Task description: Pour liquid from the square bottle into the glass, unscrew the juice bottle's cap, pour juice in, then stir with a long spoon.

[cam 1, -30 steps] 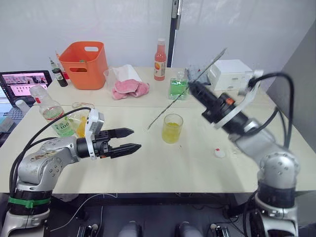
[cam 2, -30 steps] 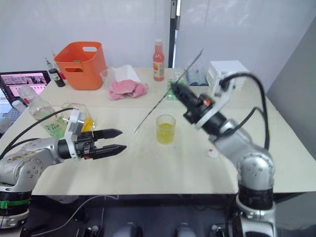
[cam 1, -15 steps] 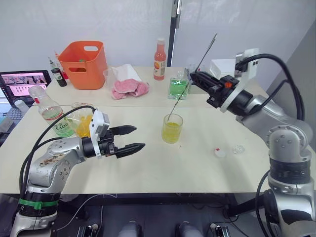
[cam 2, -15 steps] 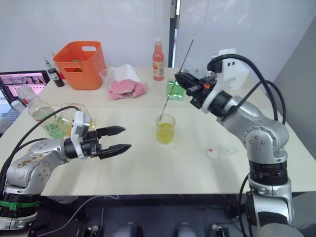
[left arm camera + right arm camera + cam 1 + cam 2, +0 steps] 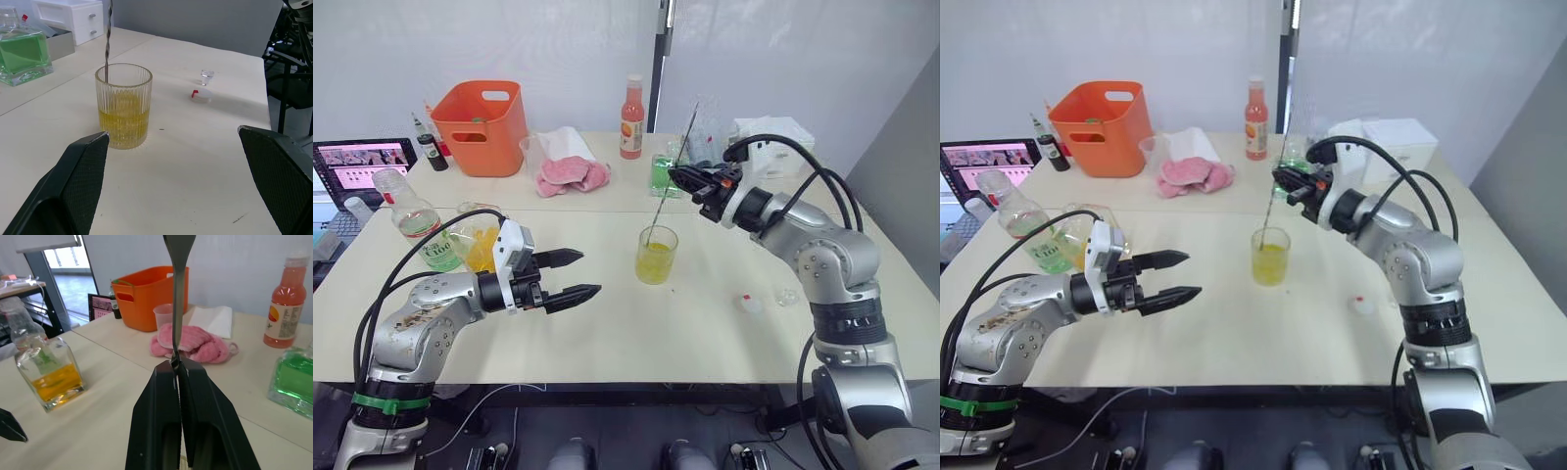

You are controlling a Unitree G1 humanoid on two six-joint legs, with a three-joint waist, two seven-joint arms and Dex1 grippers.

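Long spoon (image 5: 668,179), pinched in the closed right claw (image 5: 683,178), dipped into glass (image 5: 655,255) at frame centre; a sideways drag might tip it; left claw (image 5: 576,274) gaped empty.

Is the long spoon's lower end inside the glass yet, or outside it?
Inside. The long spoon passes below the rim of the glass toward the yellow liquid, held by the right gripper.

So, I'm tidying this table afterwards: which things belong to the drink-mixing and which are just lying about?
In use:
glass
long spoon
square bottle
juice bottle
cap

Lying about:
orange bin
pink cloth
green bottle
pink-orange bottle
white box
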